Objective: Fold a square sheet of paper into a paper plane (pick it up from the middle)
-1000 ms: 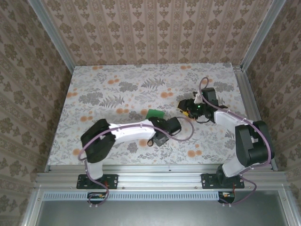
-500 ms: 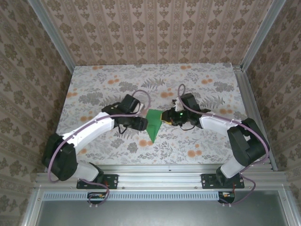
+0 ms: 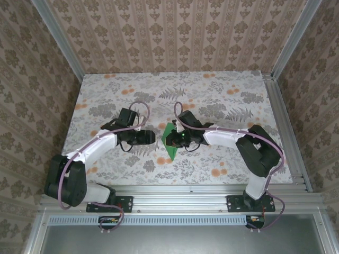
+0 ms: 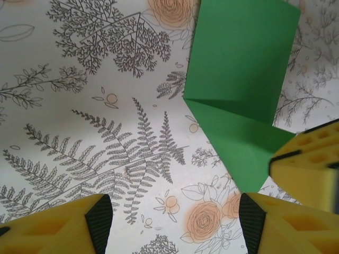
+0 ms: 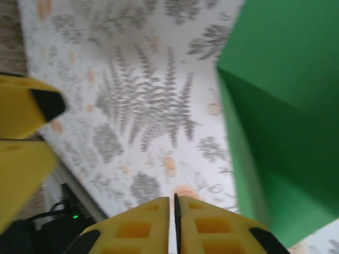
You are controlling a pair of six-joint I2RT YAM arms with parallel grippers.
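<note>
Right wrist view is showing the right gripper point(image 5: 175, 211) clenching, its two yellow fingers pressing flat against each other with no green visible between them. Just beside the tips, the sheet of paper point(image 5: 286, 106) is lying partly folded, plain bright green, a crease crossing it. In the left wrist view one of those right fingers is overlapping the sheet's lower edge, though I cannot tell whether it is touching. The left gripper point(image 4: 175, 211) is hanging released, fingers spread wide over bare tabletop point(image 4: 79, 132) and gripping nothing, with the paper near its right finger. From the top external view the sheet is sitting between the two grippers around the middle of the table, its narrow end pointing toward the arm bases. The surface is carrying grey ferns and orange roses. Brown damask wallpaper point(image 3: 175, 32) is lining the walls, and a silver metal rail point(image 3: 180, 201) is running along the near edge.
</note>
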